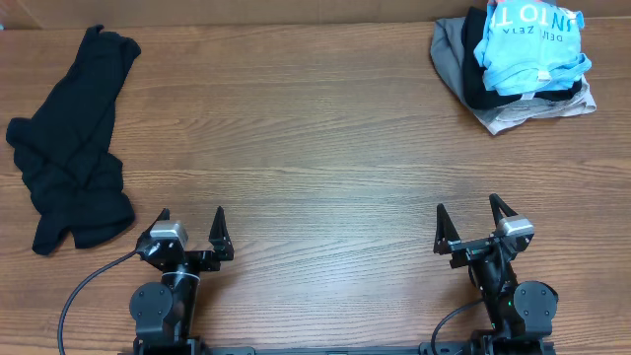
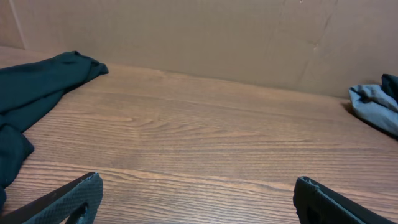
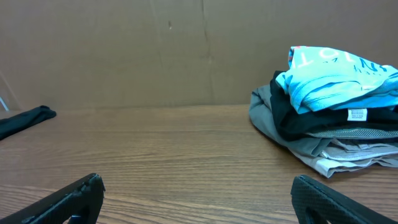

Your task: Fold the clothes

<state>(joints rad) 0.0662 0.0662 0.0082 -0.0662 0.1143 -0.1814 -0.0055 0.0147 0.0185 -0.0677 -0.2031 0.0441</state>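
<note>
far left: loose garment [image 1: 71, 138] on my desk [image 1: 315, 128]
far right corner: pile of clothes [image 1: 513, 64], stacked one on another
near edge: my left hand [image 1: 190, 214], my right hand [image 1: 467, 206]

Open table [image 1: 315, 148] between crumpled black garment [image 1: 74, 148] and clothes stack [image 1: 513, 64]

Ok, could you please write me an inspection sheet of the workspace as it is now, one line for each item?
Surface: wood-grain table, no stains seen.
Job's things: black garment lies crumpled at the far left; stacked at the far right, a light blue T-shirt lies on top, with black fabric beneath it and a grey garment beside and below.
Clutter: nothing seen.
Grippers: left gripper and right gripper are both open, holding nothing, at the near edge.
Cables: black cable loops from the left arm; second cable runs by the right arm's base.
Surroundings: brown cardboard wall behind the table.
</note>
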